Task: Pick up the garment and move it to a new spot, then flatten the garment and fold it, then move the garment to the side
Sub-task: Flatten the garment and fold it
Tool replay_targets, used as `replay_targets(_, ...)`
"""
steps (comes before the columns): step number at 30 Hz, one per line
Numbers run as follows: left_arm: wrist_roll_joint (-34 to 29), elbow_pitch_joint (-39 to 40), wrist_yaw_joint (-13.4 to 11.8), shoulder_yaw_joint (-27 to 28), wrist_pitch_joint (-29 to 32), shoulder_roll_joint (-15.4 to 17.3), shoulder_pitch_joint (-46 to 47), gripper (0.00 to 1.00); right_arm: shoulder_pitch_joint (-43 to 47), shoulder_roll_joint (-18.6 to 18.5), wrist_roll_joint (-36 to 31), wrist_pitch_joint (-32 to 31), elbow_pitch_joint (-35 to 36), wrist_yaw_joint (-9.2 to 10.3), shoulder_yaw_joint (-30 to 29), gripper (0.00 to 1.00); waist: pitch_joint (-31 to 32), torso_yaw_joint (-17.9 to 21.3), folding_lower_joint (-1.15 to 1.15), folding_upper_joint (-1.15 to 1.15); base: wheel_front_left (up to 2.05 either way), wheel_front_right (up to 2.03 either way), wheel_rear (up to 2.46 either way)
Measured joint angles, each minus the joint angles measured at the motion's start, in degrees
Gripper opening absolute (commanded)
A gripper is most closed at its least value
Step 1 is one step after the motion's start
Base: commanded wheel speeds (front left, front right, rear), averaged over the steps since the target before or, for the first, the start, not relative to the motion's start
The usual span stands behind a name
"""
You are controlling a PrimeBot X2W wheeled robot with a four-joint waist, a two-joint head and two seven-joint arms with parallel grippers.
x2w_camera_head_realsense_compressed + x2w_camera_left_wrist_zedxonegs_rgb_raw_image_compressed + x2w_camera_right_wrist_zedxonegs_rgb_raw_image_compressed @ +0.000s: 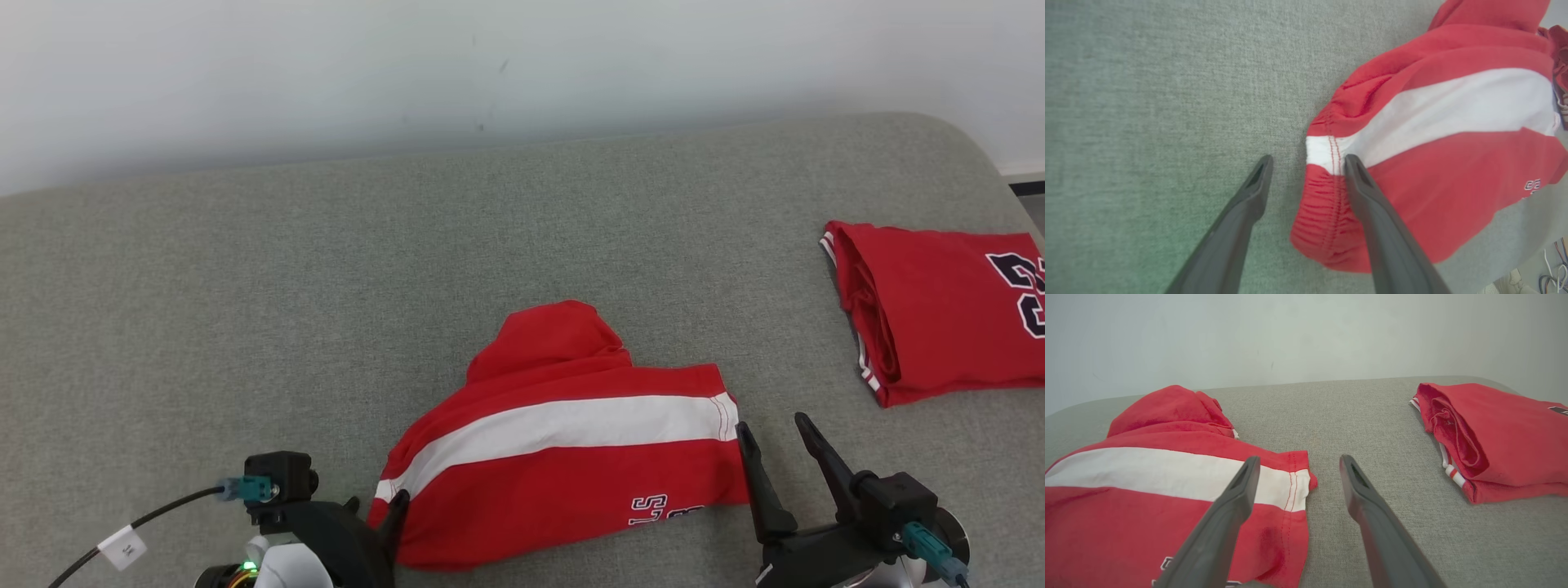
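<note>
I see L gripper [1308, 159] w/ fingers spread, straddling the waistband edge of the red shorts [563, 441], which lie rumpled mid-front on the grey pad [245, 327], R gripper [771, 423] spread wide at their hem, folded red shirt [939, 310] far R.

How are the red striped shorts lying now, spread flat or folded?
Folded lengthwise, not flat: the shorts lie leg on leg, white side stripe up, a bunched hump at the far edge.
</note>
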State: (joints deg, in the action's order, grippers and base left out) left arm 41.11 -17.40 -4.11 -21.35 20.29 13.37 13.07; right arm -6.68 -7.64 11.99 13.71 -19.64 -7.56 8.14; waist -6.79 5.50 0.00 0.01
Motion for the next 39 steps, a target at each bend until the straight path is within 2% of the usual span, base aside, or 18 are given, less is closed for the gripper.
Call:
replay_targets(1, 0.01, -0.12, -0.08, -0.12, 0.47, -0.05, 0.18, 0.95, -0.13, 0.01, 0.00, 0.01, 0.00, 0.00, 0.19, 1.00, -0.09, 0.06, 0.00, 0.00, 0.00, 0.00, 0.00)
replay_targets(6, -0.16, -1.45, -0.93, -0.89, 2.19, -0.26, 1.87, 0.91, -0.66, 0.08, -0.01, 0.19, 0.01, 0.00, 0.63, 1.00, -0.58, 0.65, 0.00, 0.00, 0.00, 0.00, 0.00)
replay_targets(8, -0.16, -2.01, -1.12, -1.26, 3.64, -0.25, 2.51, 0.65, -0.65, 0.07, -0.01, 0.21, 0.01, 0.00, 0.47, 1.00, -0.74, 0.91, 0.00, 0.00, 0.00, 0.00, 0.00)
replay_targets(9, -0.16, -2.19, -1.20, -1.43, 4.13, -0.19, 2.79, 0.45, -0.65, 0.07, -0.01, 0.27, 0.01, 0.00, 0.40, 1.00, -0.80, 1.02, 0.00, 0.00, 0.00, 0.00, 0.00)
replay_targets(10, -0.16, -2.35, -1.29, -1.60, 4.54, -0.13, 2.98, 0.37, -0.64, 0.08, -0.01, 0.27, 0.01, 0.00, 0.37, 1.00, -0.85, 1.14, 0.00, 0.00, 0.00, 0.00, 0.00)
replay_targets(11, -0.18, -2.47, -1.42, -1.71, 4.61, -0.08, 3.16, 0.21, -0.64, 0.10, -0.02, 0.32, 0.00, 0.00, 0.34, 1.00, -0.89, 1.25, 0.00, -0.01, 0.00, 0.00, 0.00)
replay_targets(12, -0.29, -2.52, -1.42, -1.86, 4.67, 0.03, 3.30, 0.00, -0.64, 0.12, -0.03, 0.41, 0.00, 0.00, 0.31, 1.00, -0.93, 1.35, 0.00, 0.00, 0.00, 0.00, 0.00)
replay_targets(15, -0.75, -2.42, -1.33, -2.15, 3.85, 0.04, 3.46, 0.00, -0.64, 0.27, -0.12, 0.43, -0.01, 0.00, 0.19, 1.00, -1.09, 1.47, 0.00, 0.00, 0.00, 0.00, 0.00)
replay_targets(21, -3.79, -0.03, -1.43, -2.76, -3.20, 0.18, 2.32, 0.00, -1.70, -0.10, -0.41, -0.92, 1.48, 0.00, -1.21, 1.00, -1.58, 1.08, 0.00, 0.00, 0.00, 0.00, 0.00)
replay_targets(29, -5.32, 0.91, -0.92, -4.35, -8.66, -1.26, -0.43, 0.00, -3.12, -0.86, 1.78, -13.37, 3.08, 0.00, -4.94, 1.00, -2.65, -0.02, 0.00, 0.00, 0.00, 0.00, 0.00)
replay_targets(34, -5.47, -0.03, -0.47, -4.61, -9.61, -1.43, -0.02, 0.00, -4.97, -1.03, 4.10, -22.72, 1.22, 0.00, -2.42, 1.00, -3.26, -0.63, 0.00, 0.00, 0.00, 0.00, 0.00)
replay_targets(39, -5.56, -1.02, 0.03, -4.83, -9.89, -1.59, 0.93, 0.00, -6.92, -1.40, 6.76, -26.41, -0.96, 0.00, 0.68, 1.00, -3.72, -1.09, 0.00, 0.00, 0.00, 0.00, 0.00)
